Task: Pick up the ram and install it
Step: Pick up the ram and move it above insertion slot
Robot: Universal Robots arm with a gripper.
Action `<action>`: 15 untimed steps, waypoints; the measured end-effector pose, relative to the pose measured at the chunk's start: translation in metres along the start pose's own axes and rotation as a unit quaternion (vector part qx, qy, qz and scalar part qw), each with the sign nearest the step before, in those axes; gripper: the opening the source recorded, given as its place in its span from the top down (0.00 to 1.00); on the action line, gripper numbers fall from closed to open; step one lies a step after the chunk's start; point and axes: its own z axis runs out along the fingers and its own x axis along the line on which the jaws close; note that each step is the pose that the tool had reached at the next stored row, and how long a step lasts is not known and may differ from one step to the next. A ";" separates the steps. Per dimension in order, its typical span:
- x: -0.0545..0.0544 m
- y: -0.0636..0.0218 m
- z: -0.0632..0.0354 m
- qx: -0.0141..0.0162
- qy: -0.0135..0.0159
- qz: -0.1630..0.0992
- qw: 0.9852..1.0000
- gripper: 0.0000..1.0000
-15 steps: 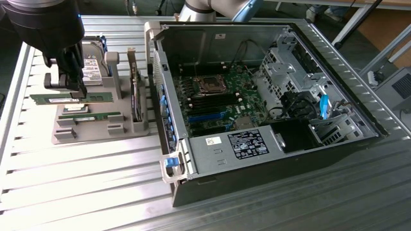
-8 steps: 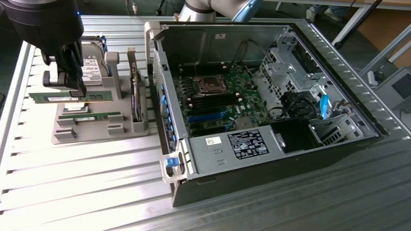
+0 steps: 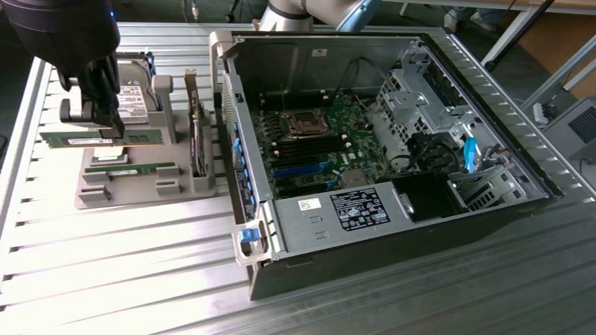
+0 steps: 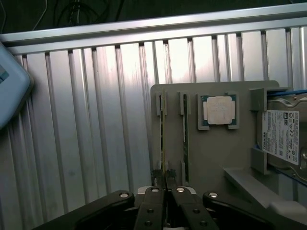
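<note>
Your gripper (image 3: 114, 131) is clamped on the ram (image 3: 75, 140); its length runs level across the jaws; the case (image 3: 308, 234) sits toward the exterior view's right.

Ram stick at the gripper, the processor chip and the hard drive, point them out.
ram stick (image 3: 142, 139), exterior view, bare green board.
processor chip (image 4: 218, 108), wrist view, middle of its metal lid.
hard drive (image 4: 280, 136), wrist view, its white label.
</note>
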 end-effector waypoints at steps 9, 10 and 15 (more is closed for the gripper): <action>0.000 0.0000 -0.0023 0.000 0.000 0.000 1.000 0.89; 0.000 0.0000 -0.0026 0.000 0.000 0.000 1.000 0.89; 0.000 0.0000 -0.0045 0.000 0.000 0.000 1.000 0.89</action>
